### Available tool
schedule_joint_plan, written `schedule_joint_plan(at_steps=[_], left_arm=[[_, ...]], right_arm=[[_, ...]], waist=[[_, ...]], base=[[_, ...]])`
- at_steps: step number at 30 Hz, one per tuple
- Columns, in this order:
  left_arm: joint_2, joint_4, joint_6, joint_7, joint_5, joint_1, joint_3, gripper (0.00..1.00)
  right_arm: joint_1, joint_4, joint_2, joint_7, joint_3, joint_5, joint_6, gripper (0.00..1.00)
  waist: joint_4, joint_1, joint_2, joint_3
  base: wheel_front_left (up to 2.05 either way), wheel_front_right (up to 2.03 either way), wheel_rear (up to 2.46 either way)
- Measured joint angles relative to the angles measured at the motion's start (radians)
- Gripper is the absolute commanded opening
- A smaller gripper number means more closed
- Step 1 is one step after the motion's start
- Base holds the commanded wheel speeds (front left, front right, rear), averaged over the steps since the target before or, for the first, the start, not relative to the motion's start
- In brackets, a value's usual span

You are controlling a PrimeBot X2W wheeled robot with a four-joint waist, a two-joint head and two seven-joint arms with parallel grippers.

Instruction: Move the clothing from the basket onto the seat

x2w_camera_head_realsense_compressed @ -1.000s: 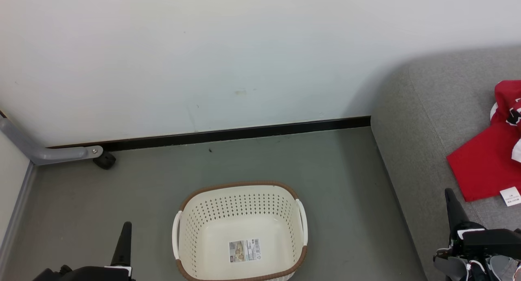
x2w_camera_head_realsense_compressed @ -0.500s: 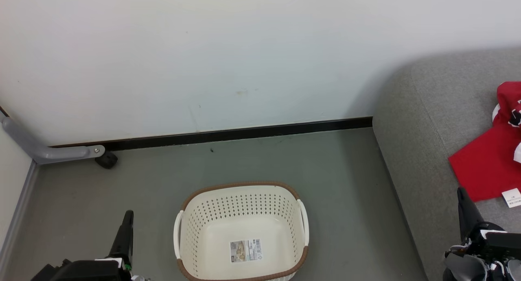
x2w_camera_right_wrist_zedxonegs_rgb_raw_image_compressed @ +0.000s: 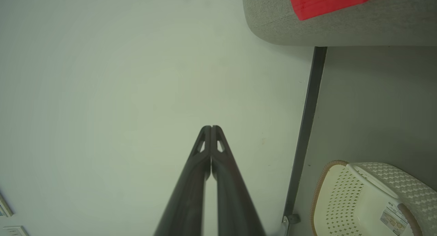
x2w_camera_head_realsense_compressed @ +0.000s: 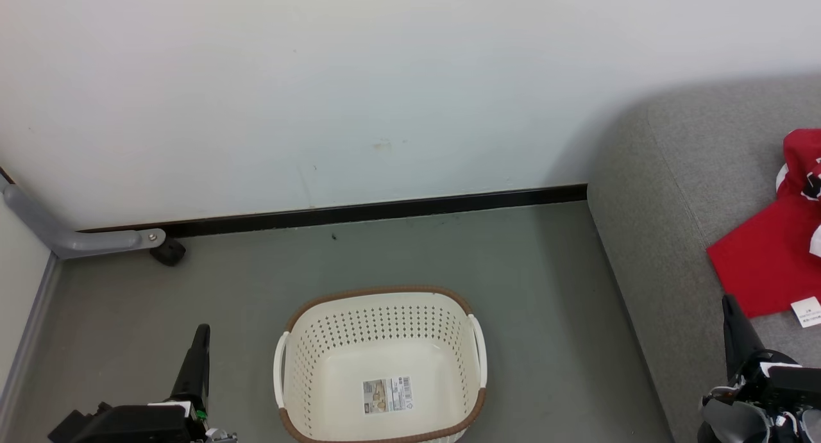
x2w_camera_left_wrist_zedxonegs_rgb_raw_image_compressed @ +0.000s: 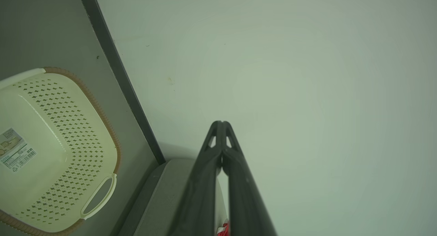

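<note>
Left gripper (x2w_camera_head_realsense_compressed: 203,333): fingers pressed flat together, nothing between them, tips pointing up over bare floor (x2w_camera_head_realsense_compressed: 526,270)
Right gripper (x2w_camera_head_realsense_compressed: 728,303): same story here, fingers closed tight and empty, tips up over the front of the seat (x2w_camera_head_realsense_compressed: 654,193)
Basket (x2w_camera_head_realsense_compressed: 378,291): down on the floor between the two grippers, just right of the left fingers and well left of the right ones
Inside the basket: just a label (x2w_camera_head_realsense_compressed: 387,395) stuck on the bottom
Clothing (x2w_camera_head_realsense_compressed: 763,263): red, lying on the seat, just beyond the right fingertips and off to their right; its near corner sits right by the tip, and I cannot tell whether they touch
Tag (x2w_camera_head_realsense_compressed: 805,310): small and white, at the near edge of the clothing, right of the right fingers
Seat: grey, runs up past the right fingers to the wall (x2w_camera_head_realsense_compressed: 385,77)
Left wrist view: closed pair aims at the pale wall, basket off to their left, seat corner low behind them
Right wrist view: closed pair on the wall too, basket low to their right, red cloth on the seat far above
</note>
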Motion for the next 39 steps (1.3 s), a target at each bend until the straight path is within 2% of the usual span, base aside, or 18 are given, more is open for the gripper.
schedule_joint_plan(at_steps=[39], left_arm=[[0.0, -0.002, 0.0, 0.0, -0.013, 0.0, 0.0, 0.0]], right_arm=[[0.001, -0.001, 0.0, 0.0, 0.0, 0.001, 0.0, 0.0]], waist=[[0.0, 0.0, 0.0, 0.0]], base=[[0.0, 0.0, 0.0]])
